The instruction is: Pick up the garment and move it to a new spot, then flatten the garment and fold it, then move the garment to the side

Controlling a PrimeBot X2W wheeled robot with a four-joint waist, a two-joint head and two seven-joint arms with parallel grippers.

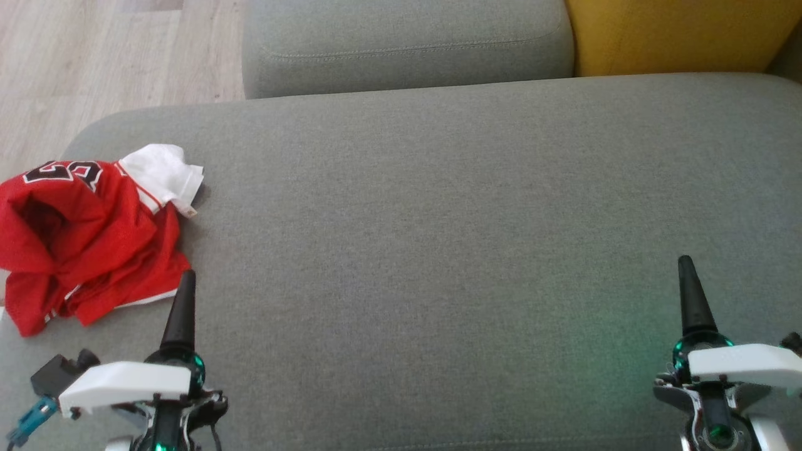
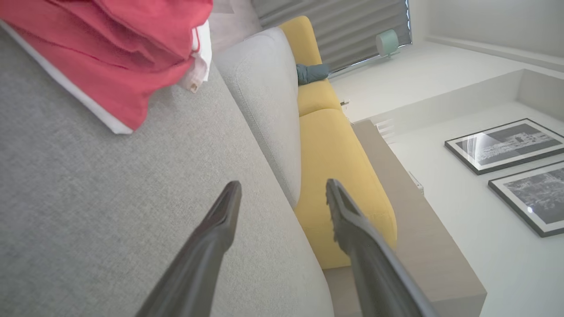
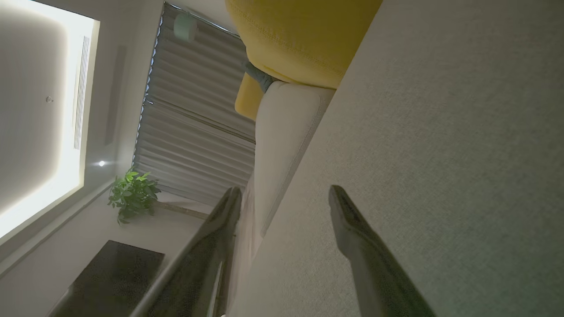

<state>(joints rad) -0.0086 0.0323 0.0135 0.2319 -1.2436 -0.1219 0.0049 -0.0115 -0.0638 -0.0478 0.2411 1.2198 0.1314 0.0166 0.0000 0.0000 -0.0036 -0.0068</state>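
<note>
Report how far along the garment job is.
Done: nothing; the red jersey lies crumpled at the left end of the grey seat cushion. In hand: nothing; the left end effector and right end effector are open and empty. Left: pick up, move, flatten, fold, set aside.

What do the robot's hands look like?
The left gripper and the right gripper each have long, dark, pointy fingers, like skinny black cones. At the base of the fingers sit a white plastic cover and a shiny teal-green ball. The left one also has a small blue plug; the right one shows silvery metal.
</note>
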